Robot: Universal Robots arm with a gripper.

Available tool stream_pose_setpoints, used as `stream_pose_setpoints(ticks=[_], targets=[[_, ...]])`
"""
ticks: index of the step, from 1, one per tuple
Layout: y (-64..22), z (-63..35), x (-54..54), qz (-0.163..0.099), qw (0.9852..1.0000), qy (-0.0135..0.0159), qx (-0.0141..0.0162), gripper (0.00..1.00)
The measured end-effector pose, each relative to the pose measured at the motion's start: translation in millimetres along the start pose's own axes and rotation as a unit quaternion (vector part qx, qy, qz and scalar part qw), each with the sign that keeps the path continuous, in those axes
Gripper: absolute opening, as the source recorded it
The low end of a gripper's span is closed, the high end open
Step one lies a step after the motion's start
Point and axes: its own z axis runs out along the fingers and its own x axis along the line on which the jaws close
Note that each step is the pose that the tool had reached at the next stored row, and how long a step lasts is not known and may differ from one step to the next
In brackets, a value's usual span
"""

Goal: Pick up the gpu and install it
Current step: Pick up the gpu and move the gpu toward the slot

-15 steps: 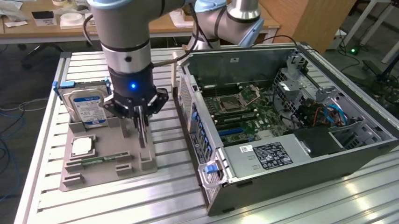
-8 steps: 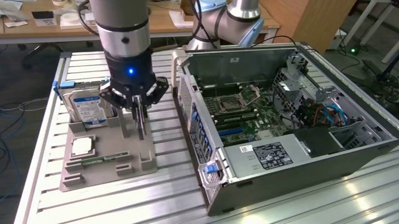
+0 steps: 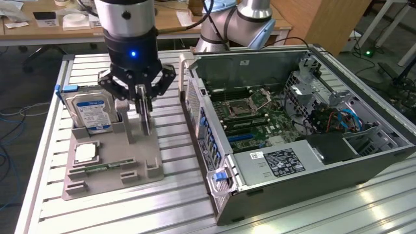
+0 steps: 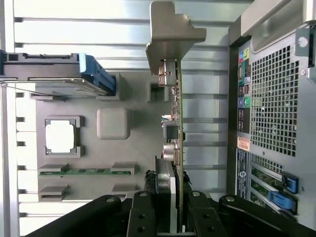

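So the black multi-finger gripper (image 3: 142, 100) is closed down almost all the way, pinched onto the top edge of the gpu (image 3: 145, 123), a thin dark grey-green circuit card with a silver end bracket. The card hangs from the gripper above the flat grey plastic tray (image 3: 107, 187), just to the exterior view's right of the silver hard drive with the blue label (image 3: 91, 111). It's out of its slot. I'd keep lifting straight up with no tilt, since a card this slim could twist or snag. The open black metal computer case (image 3: 325, 178) sits further right.
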Motion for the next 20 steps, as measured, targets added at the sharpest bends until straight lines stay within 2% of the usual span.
stream_pose_setpoints(ticks=[16,17,20], targets=[[2.8,-72.1,-1.7,0.0,1.0,0.0,-0.0003,0.28],[2.9,-75.0,-1.7,0.0,1.0,0.0,-0.0004,0.28],[2.9,-75.5,-1.7,0.0,1.0,-0.0001,-0.0004,0.28]])
